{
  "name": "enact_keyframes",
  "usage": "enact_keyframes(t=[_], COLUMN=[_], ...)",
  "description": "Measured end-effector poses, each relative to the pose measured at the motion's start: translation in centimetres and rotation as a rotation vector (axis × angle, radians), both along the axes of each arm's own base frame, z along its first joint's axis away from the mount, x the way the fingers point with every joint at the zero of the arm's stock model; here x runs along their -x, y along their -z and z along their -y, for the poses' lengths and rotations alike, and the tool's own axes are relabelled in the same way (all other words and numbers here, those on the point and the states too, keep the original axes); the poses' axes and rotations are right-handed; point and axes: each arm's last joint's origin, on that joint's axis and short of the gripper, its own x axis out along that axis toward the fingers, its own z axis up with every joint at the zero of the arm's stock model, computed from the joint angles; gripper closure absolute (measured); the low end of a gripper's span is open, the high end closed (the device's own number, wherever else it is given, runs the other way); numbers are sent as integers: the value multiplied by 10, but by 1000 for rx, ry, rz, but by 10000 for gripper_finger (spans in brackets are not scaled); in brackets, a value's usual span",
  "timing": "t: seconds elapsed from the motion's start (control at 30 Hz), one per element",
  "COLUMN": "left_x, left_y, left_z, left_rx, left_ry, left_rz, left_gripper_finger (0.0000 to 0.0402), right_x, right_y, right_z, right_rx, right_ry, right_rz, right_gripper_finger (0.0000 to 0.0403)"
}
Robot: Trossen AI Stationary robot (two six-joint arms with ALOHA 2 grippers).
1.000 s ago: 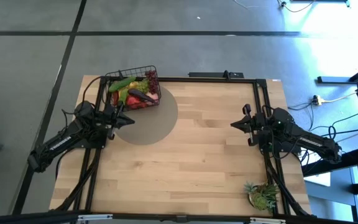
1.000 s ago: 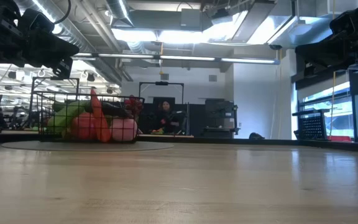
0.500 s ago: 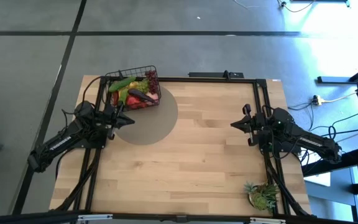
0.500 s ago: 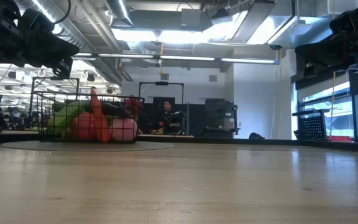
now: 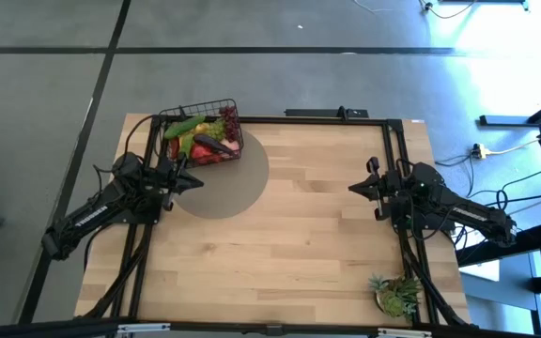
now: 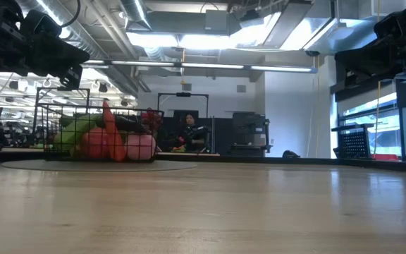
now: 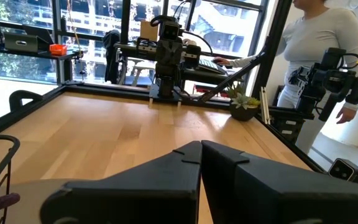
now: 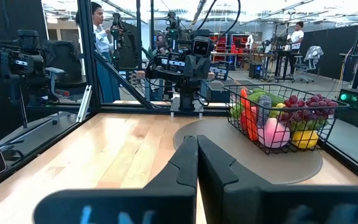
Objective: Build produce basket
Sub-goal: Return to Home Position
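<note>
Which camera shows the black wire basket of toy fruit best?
The right wrist view: the small black wire-mesh basket is close and side-on, its purple grapes and pink peach clear. The high view shows it small from above, the low view far off, the left wrist view only some rim.

left gripper closed, right gripper closed

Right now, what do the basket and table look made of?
Basket: thin black wire, likely coated metal; open grid you can see the produce through. Table: pale wood planks, butcher-block look, smooth satin sheen; could be laminate.
</note>
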Motion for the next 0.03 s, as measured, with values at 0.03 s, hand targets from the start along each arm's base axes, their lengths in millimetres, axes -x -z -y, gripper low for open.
enact_keyframes(t=[0.03], left_x=[0], left_y=[0], left_z=[0], left_rx=[0], left_ry=[0], left_rz=[0], left_gripper_finger=[401], right_x=[0], right_y=[0], right_z=[0], right_rx=[0], right_ry=[0], right_rz=[0], right_gripper_finger=[402])
